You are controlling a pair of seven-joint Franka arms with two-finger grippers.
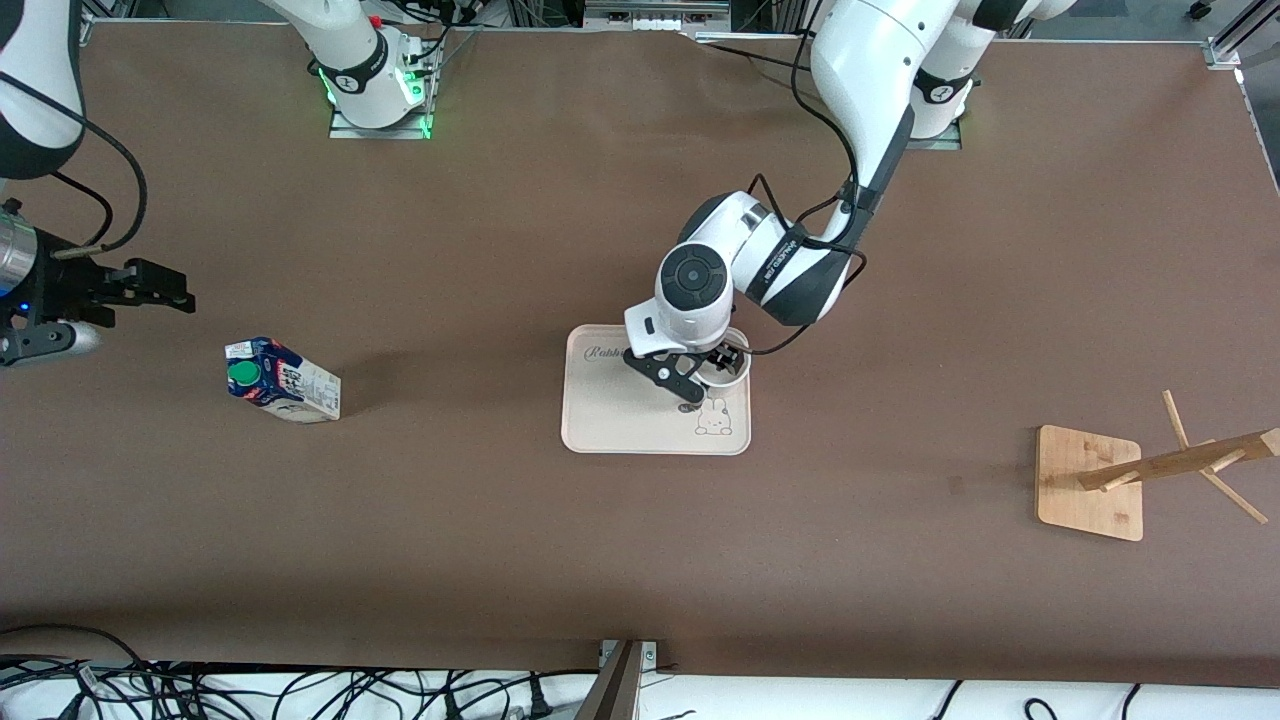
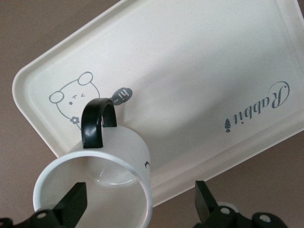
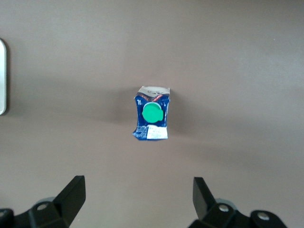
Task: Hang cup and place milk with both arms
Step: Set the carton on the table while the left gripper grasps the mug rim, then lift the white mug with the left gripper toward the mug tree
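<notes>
Neither job was done yet: left gripper (image 1: pixel 703 378) w/ fingers apart straddled the cup (image 2: pixel 95 183) on the tray (image 1: pixel 610 425), rack (image 1: pixel 1150 468) bare, while right gripper (image 1: pixel 150 285), fingers apart, hovered near the milk (image 1: pixel 283 380) upright on the worktop (image 1: pixel 450 520).

Left claw (image 1: pixel 703 377) reaches low mid-table, fingers spread; right claw (image 1: pixel 165 285) hovers, open.
</notes>
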